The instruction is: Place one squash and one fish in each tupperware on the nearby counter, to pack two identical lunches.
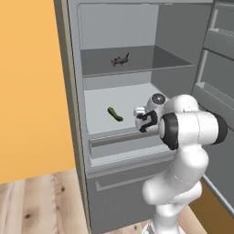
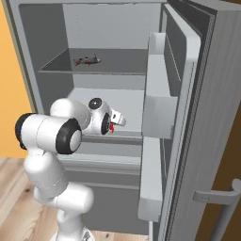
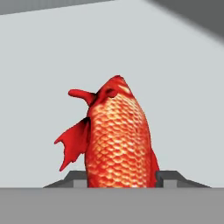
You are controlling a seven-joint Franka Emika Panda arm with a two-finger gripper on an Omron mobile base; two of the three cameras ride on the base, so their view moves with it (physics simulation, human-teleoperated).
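A bright red-orange fish [image 3: 116,140] stands scaly and head-up between my two fingertips [image 3: 168,177], and my gripper [image 3: 120,177] is shut on its lower body. In the base views the gripper [image 1: 142,119] reaches over the fridge's lower white shelf [image 1: 125,98], and a bit of red fish [image 2: 112,127] peeks out at the hand. A slim dark green squash [image 1: 115,114] lies on that shelf, left of the gripper. A dark grey fish [image 1: 120,60] rests on the upper shelf [image 2: 87,60]. The tupperware is out of view.
The fridge stands open, its door [image 2: 188,117] swung out on the right with bins [image 2: 157,113] close beside the hand. A drawer front [image 1: 123,146] sits below the shelf. An orange wall [image 1: 32,91] is at the left, over a wooden floor [image 1: 41,205].
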